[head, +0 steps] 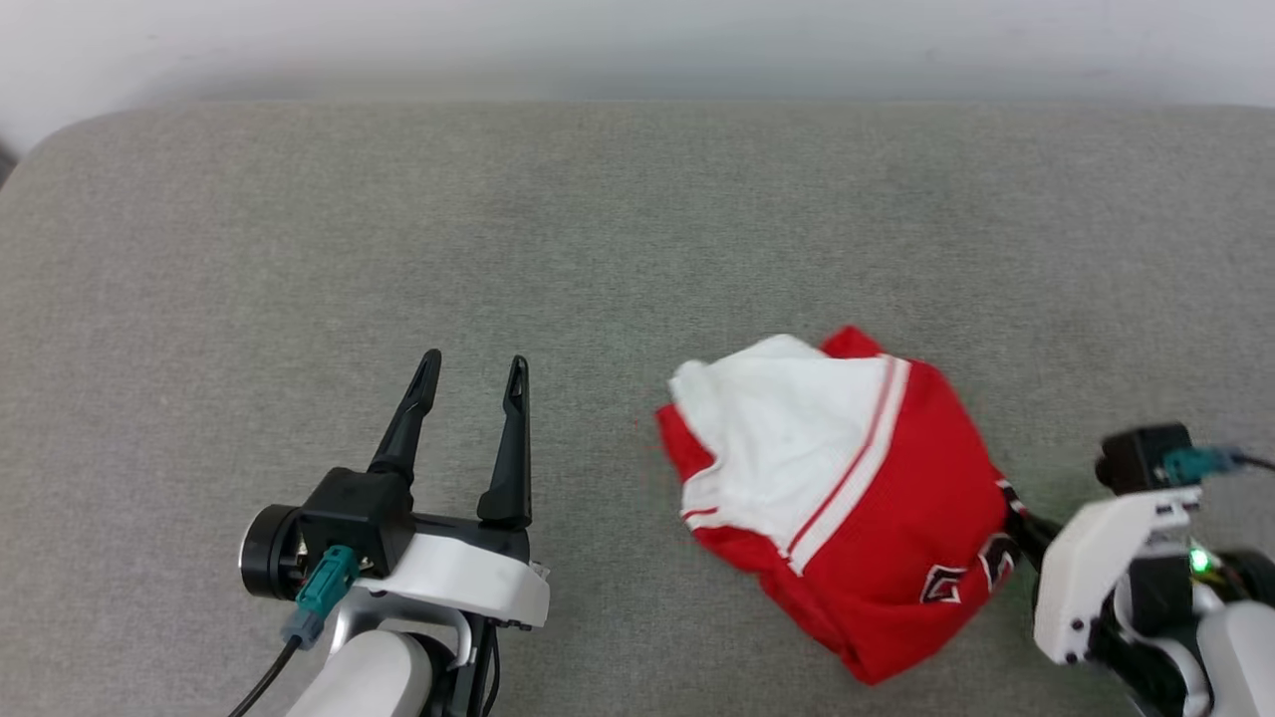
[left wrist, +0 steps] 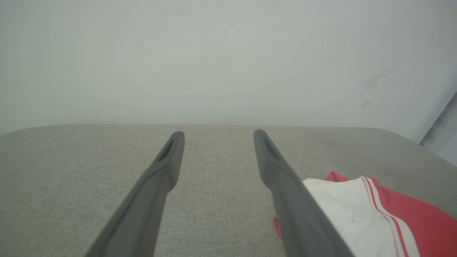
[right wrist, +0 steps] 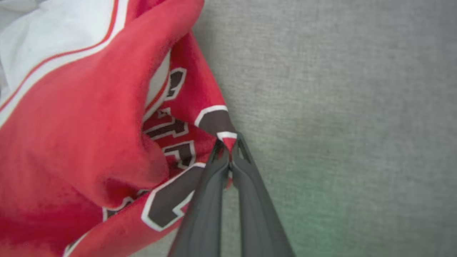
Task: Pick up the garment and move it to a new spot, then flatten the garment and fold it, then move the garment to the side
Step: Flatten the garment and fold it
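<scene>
Edge of garment pinched in closed right end effector; left end effector, left of it, gapes empty.

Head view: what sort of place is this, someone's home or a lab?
Likely a lab or test room: a plain pale wall, a wide grey fabric-covered surface, and one crumpled red garment.

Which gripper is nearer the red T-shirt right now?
Right. The right gripper is shut on the red T-shirt's printed edge; the left gripper stands open, apart, to its left.
</scene>
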